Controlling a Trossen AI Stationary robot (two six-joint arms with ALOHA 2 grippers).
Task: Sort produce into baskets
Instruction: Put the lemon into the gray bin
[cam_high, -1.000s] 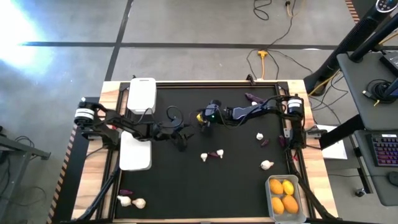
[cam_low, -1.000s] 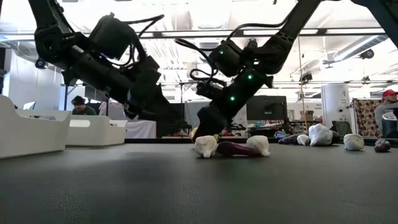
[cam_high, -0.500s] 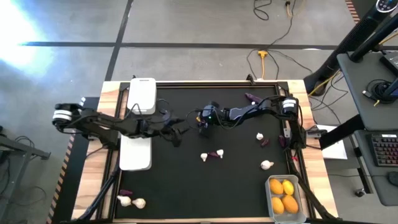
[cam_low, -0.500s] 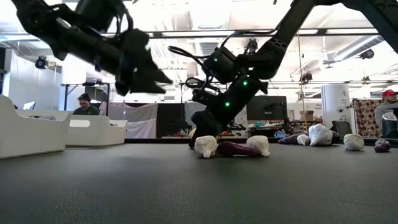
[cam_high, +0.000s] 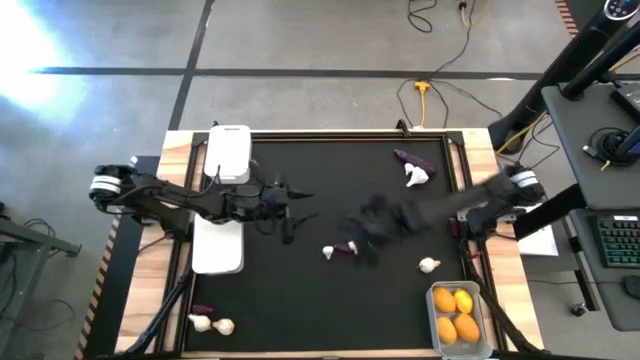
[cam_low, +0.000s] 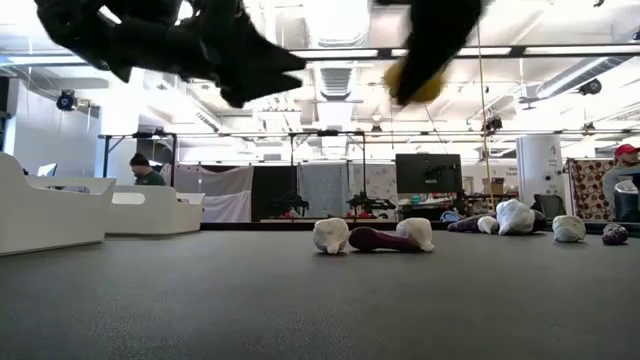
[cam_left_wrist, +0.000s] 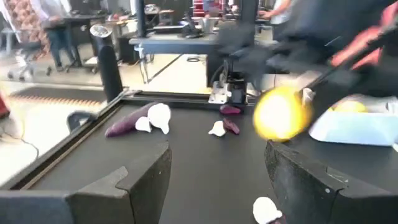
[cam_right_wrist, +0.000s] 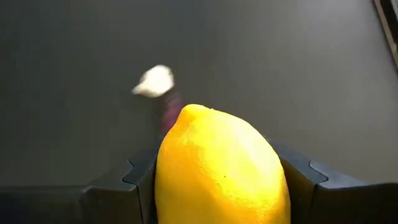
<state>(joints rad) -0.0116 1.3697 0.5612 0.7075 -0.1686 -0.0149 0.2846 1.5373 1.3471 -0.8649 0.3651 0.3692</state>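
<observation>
My right gripper (cam_high: 362, 238) is above the table's middle, shut on a yellow lemon (cam_right_wrist: 221, 163). The lemon also shows high in the low view (cam_low: 415, 87) and in the left wrist view (cam_left_wrist: 281, 113). My left gripper (cam_left_wrist: 214, 186) is open and empty, raised left of the middle (cam_high: 290, 205). Two garlic bulbs with a purple eggplant (cam_low: 378, 238) between them lie on the mat below the right gripper. The clear basket (cam_high: 437, 318) at the near right holds yellow and orange fruits. Two white baskets (cam_high: 228, 153) (cam_high: 218, 245) stand at the left. My right gripper pinches the lemon between its two fingers (cam_right_wrist: 121, 182), one on each side (cam_right_wrist: 168, 177) of the fruit. The lemon's pointed end sticks out past the fingertips. It is lifted well clear of the mat.
A garlic bulb (cam_high: 428, 265) lies near the clear basket. An eggplant and a garlic bulb (cam_high: 415, 175) lie at the far right. Two garlic bulbs (cam_high: 212, 324) and an eggplant lie at the near left. People show in the room behind.
My right gripper has lifted the lemon off the mat at the far middle and swung quickly toward the near edge and up; the lemon now hangs clear. My left gripper has risen.
</observation>
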